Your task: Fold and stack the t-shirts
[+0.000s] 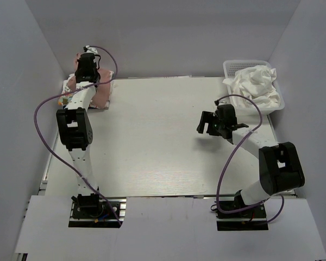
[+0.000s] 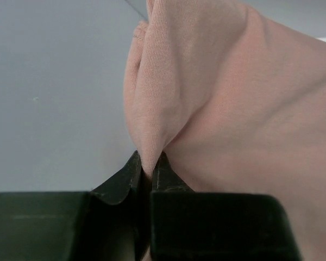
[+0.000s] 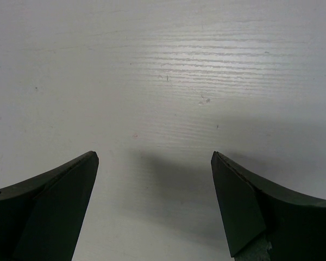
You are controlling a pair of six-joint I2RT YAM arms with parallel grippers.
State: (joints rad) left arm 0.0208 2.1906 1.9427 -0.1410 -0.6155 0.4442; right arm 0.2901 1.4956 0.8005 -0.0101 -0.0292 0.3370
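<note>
A dusty pink t-shirt [image 1: 102,92] lies bunched in the far left corner of the table. My left gripper [image 1: 89,55] reaches over it and is shut on a raised fold of this shirt. In the left wrist view the pink t-shirt [image 2: 217,98] fills the right side, and the left gripper [image 2: 148,159] pinches a narrow peak of it. A bit of white cloth [image 1: 68,85] peeks out beside the pink one, partly hidden by the arm. More white t-shirts [image 1: 255,81] are heaped in the basket. My right gripper [image 1: 206,124] hovers open right of centre, and the right wrist view shows the right gripper [image 3: 155,157] holding nothing above the bare table [image 3: 163,65].
A white mesh basket [image 1: 228,66] stands at the far right corner. Grey walls close in the left, back and right sides of the table [image 1: 152,141]. Purple cables loop off both arms.
</note>
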